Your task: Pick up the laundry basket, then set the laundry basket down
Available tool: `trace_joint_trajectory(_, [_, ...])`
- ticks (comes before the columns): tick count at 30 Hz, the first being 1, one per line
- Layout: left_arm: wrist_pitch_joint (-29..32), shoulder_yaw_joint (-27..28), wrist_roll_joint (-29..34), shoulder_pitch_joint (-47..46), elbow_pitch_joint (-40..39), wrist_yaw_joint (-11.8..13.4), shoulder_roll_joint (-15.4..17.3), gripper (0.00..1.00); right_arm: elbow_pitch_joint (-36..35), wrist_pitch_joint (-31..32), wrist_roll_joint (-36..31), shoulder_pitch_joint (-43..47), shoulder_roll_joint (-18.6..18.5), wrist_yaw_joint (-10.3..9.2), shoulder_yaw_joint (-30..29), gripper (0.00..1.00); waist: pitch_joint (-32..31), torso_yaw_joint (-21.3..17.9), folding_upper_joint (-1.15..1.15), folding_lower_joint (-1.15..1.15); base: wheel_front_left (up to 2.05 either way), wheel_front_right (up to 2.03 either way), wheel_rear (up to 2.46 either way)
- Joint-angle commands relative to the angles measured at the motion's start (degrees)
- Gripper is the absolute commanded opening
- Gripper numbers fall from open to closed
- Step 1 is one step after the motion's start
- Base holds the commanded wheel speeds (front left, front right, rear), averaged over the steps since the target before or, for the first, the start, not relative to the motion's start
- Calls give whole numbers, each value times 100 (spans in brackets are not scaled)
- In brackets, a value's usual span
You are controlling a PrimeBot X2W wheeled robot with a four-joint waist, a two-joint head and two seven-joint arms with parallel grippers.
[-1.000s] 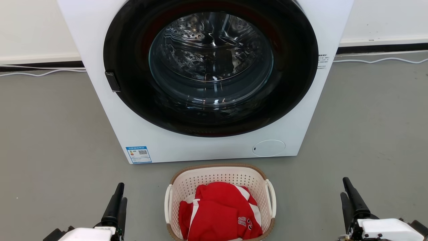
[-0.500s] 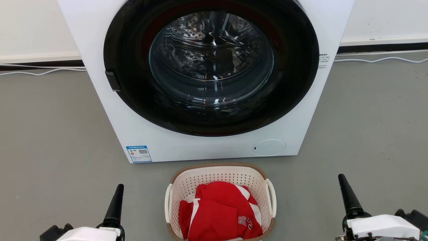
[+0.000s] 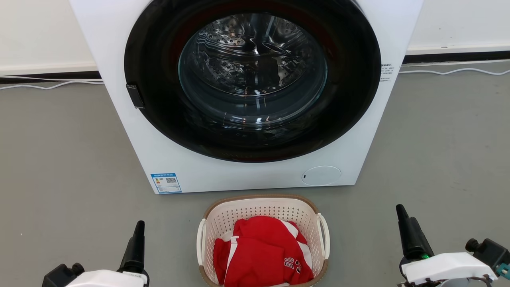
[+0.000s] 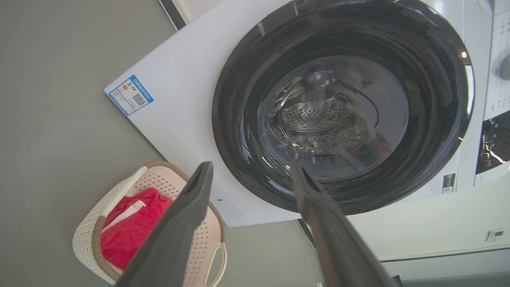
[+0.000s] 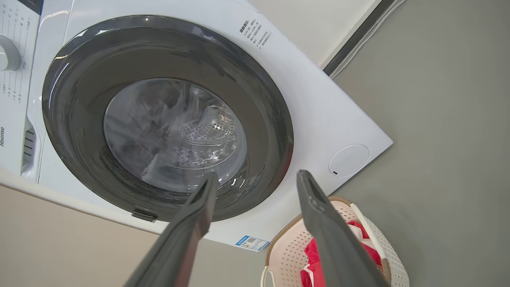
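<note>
Grey floor still bears the laundry basket; my left gripper and right gripper, both wide, have rolled edge-on, lift not begun.

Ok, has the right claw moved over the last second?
Yes. In the head view the right claw has edged left, toward the laundry basket, which sits unchanged in front of the washing machine.

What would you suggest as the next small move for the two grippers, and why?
Probably swing both inward toward the handles of the basket: the left gripper and right gripper are open, flanking the basket with floor between, and it rests before the washer, not yet held.
</note>
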Motion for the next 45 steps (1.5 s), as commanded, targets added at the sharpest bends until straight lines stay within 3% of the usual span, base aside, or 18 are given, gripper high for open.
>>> trace_joint_trajectory(1, [-67,106,216,-207,-121,-33,53,100,-223,-107,-225,-275,-71,22,101,100,-2,0,0,-1,0,0,0])
trace_joint_trajectory(16, [-336,240,1793,-176,-97,-42,99,100,-247,-373,-1517,-308,-104,28,301,100,-34,-26,0,-1,0,0,0])
trace_joint_trajectory(45, [-807,232,4033,-106,-126,-58,266,100,-259,-840,-3603,-336,-150,38,500,100,-80,-34,0,-1,0,0,0])
